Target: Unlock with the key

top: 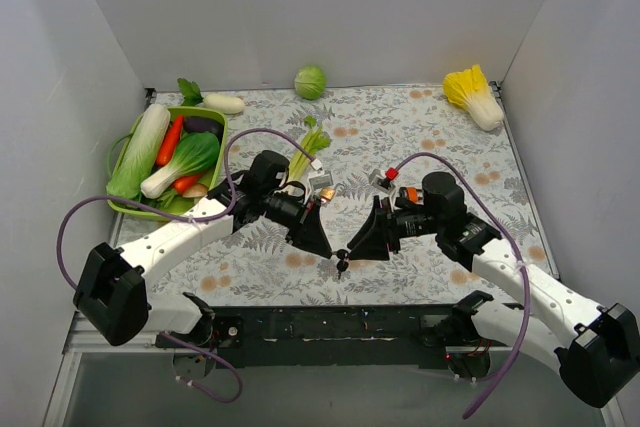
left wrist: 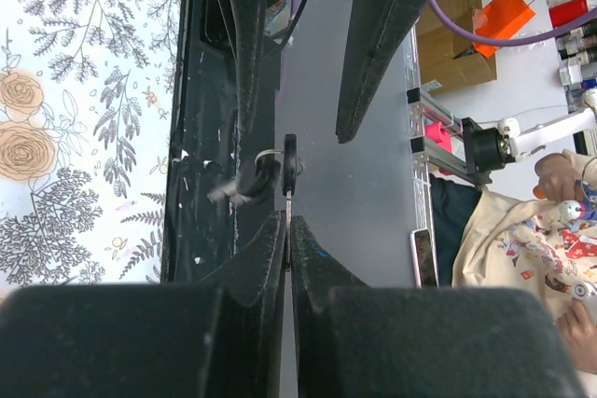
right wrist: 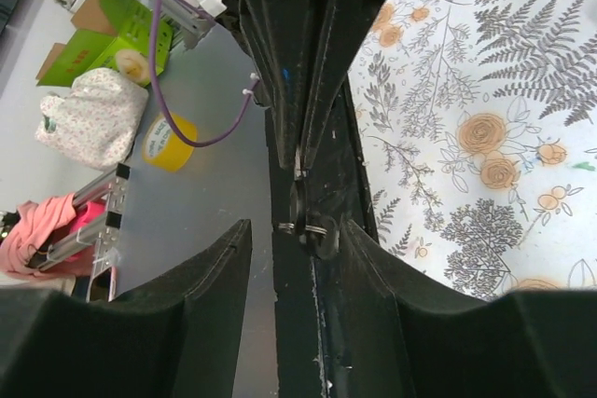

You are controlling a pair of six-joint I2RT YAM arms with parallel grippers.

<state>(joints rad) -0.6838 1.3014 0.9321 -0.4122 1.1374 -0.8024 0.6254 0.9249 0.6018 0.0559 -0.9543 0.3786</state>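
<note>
Left tool (left wrist: 288, 219) is pinched on the blade of the key (left wrist: 290, 168), held up near the counter's (top: 420, 137) front edge. Right tool (right wrist: 295, 228) has its fingers apart and faces the key head, very close. Vegetable basket (top: 222, 142) is well off, by the left edge.

Black plastic key (left wrist: 290, 163) head, silvery metal blade
</note>
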